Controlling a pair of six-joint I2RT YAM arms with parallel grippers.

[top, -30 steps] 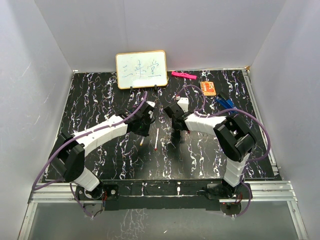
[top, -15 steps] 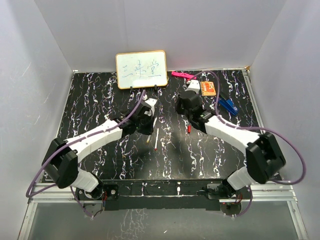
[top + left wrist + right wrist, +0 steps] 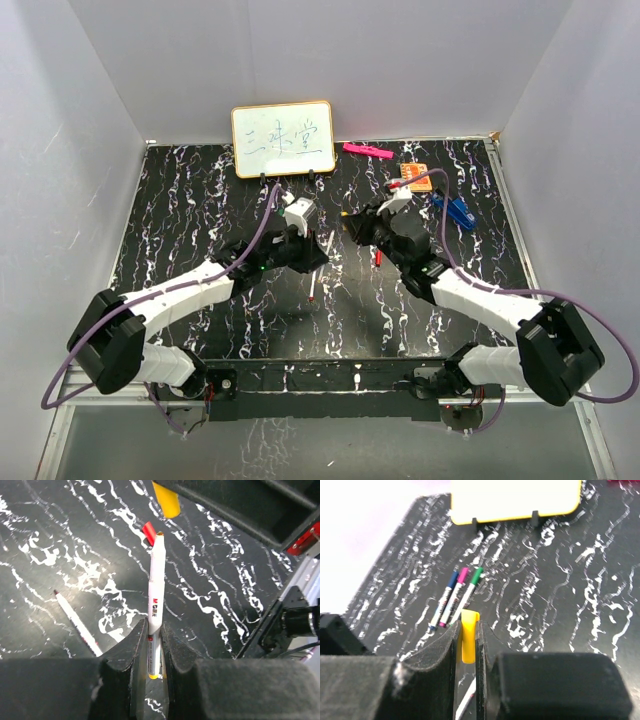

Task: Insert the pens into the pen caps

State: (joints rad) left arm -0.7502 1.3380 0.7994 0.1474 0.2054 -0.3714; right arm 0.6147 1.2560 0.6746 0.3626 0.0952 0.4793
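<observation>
My left gripper [image 3: 154,627] is shut on a white pen [image 3: 155,590] with a yellow end, its tip pointing at the yellow cap [image 3: 166,500]. My right gripper [image 3: 467,630] is shut on that yellow cap [image 3: 469,636]. In the top view the two grippers [image 3: 322,252] [image 3: 350,225] face each other above mid-table, a short gap apart. A red cap [image 3: 378,257] lies on the table; it also shows in the left wrist view [image 3: 148,532]. A loose pen with a red tip [image 3: 316,285] lies near it. Three capped pens, blue, pink and green [image 3: 455,597], lie side by side.
A small whiteboard [image 3: 283,138] stands at the back. A pink flat bar [image 3: 367,150], an orange board [image 3: 415,176] and a blue clip [image 3: 455,210] lie at the back right. Grey walls close in the black marbled table [image 3: 180,200].
The left gripper has swung right with the pen. The right gripper has moved up from near the table, with the cap in it.
</observation>
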